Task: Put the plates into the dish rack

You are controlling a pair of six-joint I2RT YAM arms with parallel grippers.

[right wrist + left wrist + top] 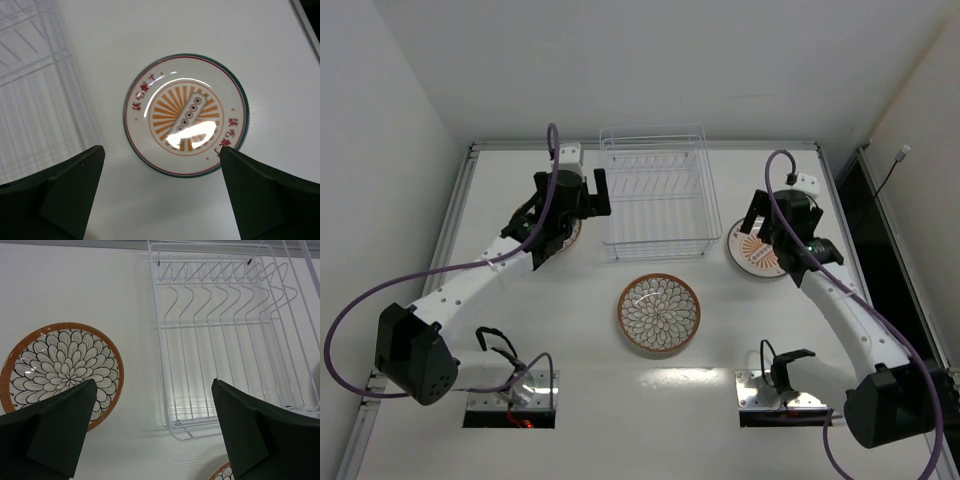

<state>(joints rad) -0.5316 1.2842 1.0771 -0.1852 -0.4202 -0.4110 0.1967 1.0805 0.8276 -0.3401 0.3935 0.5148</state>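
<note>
The dish rack is an empty white wire basket at the back centre; it also shows in the left wrist view and, blurred, in the right wrist view. A brown-rimmed petal plate lies flat in front of it. A second petal plate lies left of the rack, mostly hidden under my left gripper, which hovers open and empty above it; the left wrist view shows this plate. An orange radial plate lies right of the rack under my open, empty right gripper, and shows fully in the right wrist view.
The white table is walled on the left, back and right, with a metal rail along its left edge. Two mounting plates sit at the near edge by the arm bases. A sliver of the middle plate shows at the bottom of the left wrist view.
</note>
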